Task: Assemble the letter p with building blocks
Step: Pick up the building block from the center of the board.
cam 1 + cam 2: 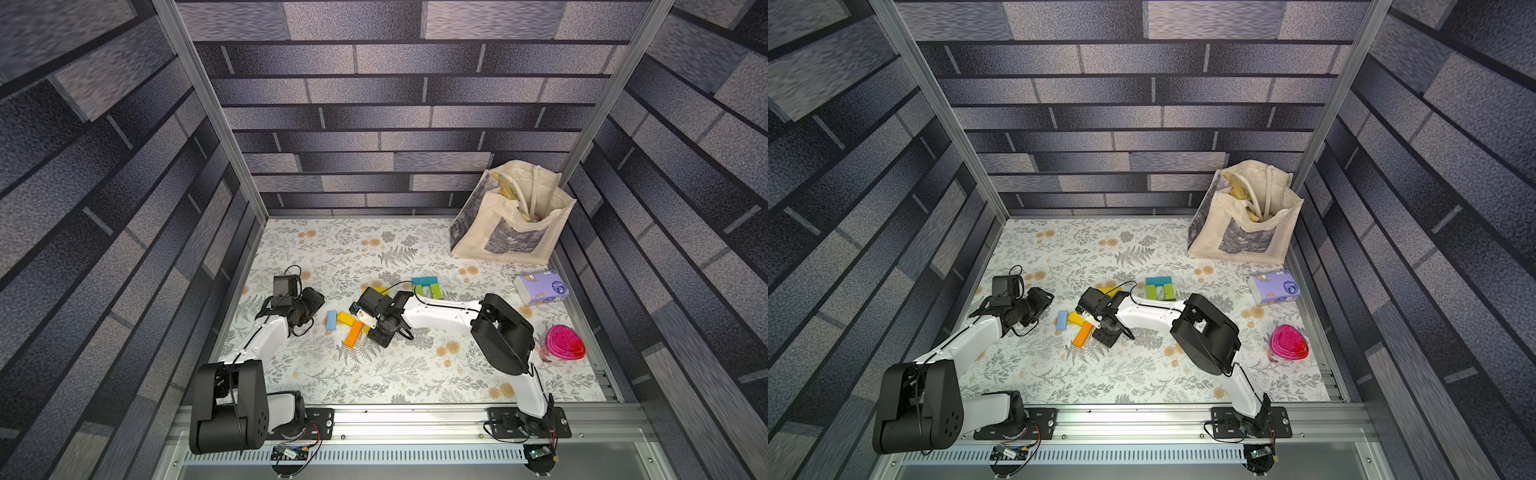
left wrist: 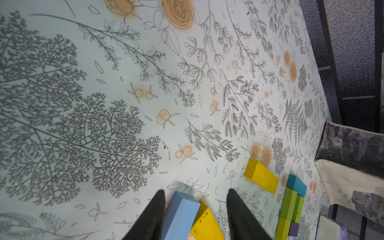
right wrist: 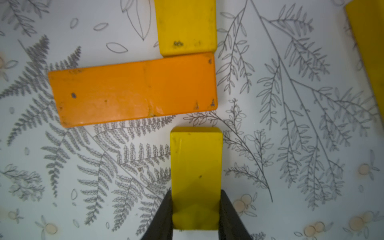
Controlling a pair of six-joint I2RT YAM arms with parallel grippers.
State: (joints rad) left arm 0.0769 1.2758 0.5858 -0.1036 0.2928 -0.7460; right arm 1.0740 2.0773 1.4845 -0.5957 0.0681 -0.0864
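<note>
My right gripper [image 3: 196, 191] is shut on the end of a yellow block [image 3: 196, 162], its fingers pressed against both long sides. Just beyond lie an orange block [image 3: 133, 89] and another yellow block [image 3: 186, 27], touching each other. In both top views this cluster sits mid-table: the light blue block [image 1: 331, 320], yellow [image 1: 348, 319] and orange [image 1: 354, 333]. My left gripper [image 2: 195, 190] stands open, with the light blue block [image 2: 180, 216] and a yellow one [image 2: 205, 224] lying ahead between its fingers. Farther back, a teal block [image 1: 424, 281] caps two lime green blocks [image 1: 419, 290], with a purple block [image 2: 293, 228] beside them.
A cream tote bag [image 1: 511, 216] stands in the far right corner. A lilac tissue pack [image 1: 540, 286] and a pink-lidded container [image 1: 565, 343] lie along the right wall. One more yellow block [image 2: 261, 176] lies near the teal one. A metal rail [image 1: 415, 419] runs along the front.
</note>
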